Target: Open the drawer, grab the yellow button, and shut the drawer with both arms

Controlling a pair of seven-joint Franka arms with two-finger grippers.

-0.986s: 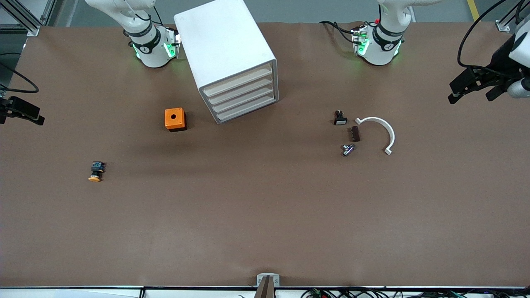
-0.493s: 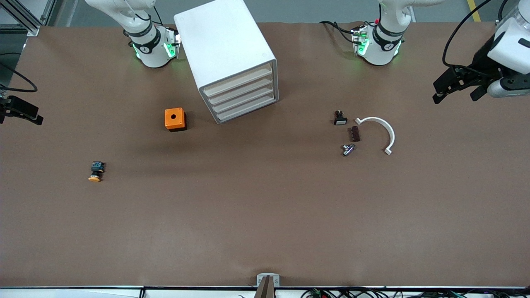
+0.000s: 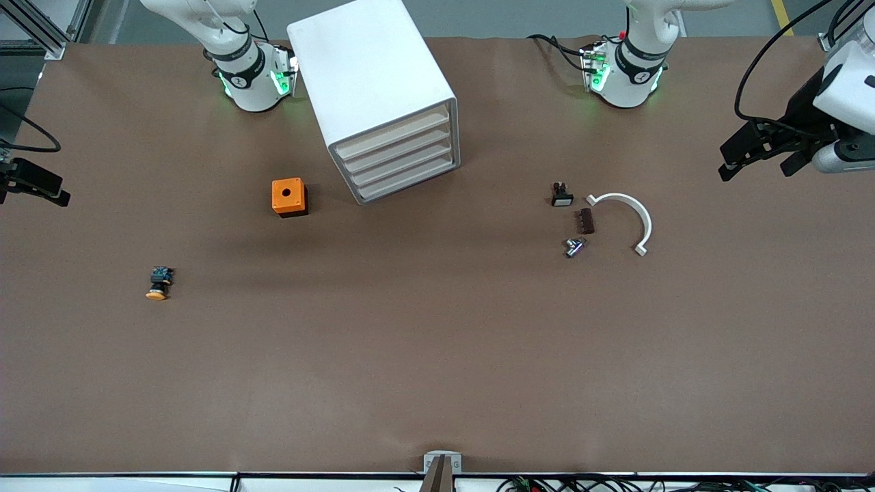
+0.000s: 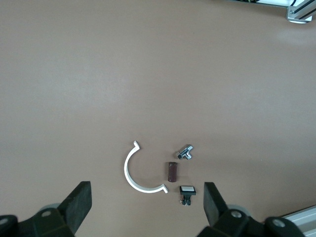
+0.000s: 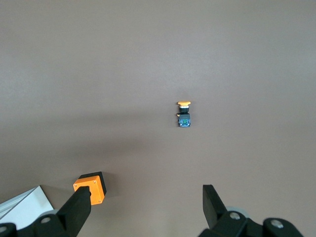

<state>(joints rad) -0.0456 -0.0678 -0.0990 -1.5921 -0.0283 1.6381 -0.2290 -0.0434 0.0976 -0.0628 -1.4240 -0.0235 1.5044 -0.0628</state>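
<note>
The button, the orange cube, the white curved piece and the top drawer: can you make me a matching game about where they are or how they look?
Things:
1. button
2. orange cube
3. white curved piece
4. top drawer

Clues:
A. shut, in the white cabinet
B. has a round hole on top
C. beside a small brown block and a silver part
D. lies alone, toward the right arm's end of the table

Pairs: 1-D, 2-B, 3-C, 4-A
</note>
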